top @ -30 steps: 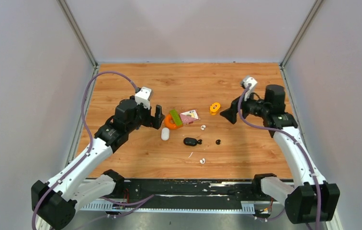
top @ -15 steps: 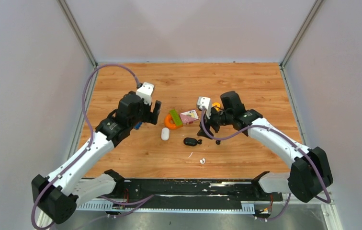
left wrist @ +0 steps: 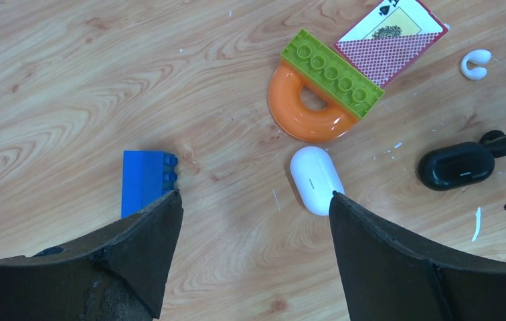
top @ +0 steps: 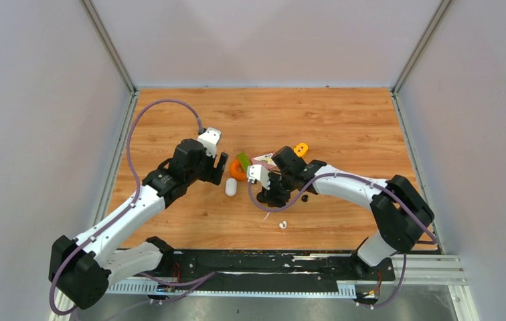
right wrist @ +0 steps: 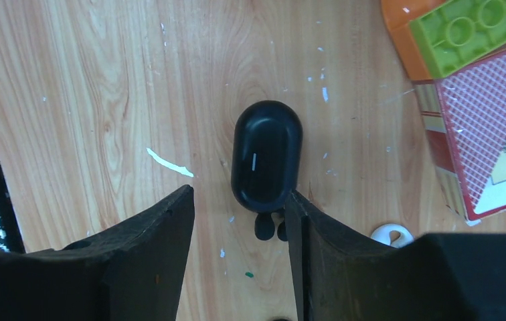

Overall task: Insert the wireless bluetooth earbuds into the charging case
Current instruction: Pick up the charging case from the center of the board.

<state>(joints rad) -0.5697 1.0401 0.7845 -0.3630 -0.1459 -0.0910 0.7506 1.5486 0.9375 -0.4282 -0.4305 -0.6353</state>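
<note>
Clutter (brick (left wrist: 331,75), orange ring (left wrist: 304,119), card (left wrist: 397,40)) lies near black case (right wrist: 266,155).

Closed black case (right wrist: 266,155) and white case (left wrist: 316,179) lie flat; white earbud (left wrist: 475,63) nearby.

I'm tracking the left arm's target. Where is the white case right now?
In the left wrist view the white case lies on the table just below the orange ring, left of the black case.

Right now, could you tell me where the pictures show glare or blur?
Left wrist: the orange ring glints; the left fingers look dark. Right wrist: the black charging case is sharp, the right fingers shadowed. Top external: even light, faint shadows.
</note>
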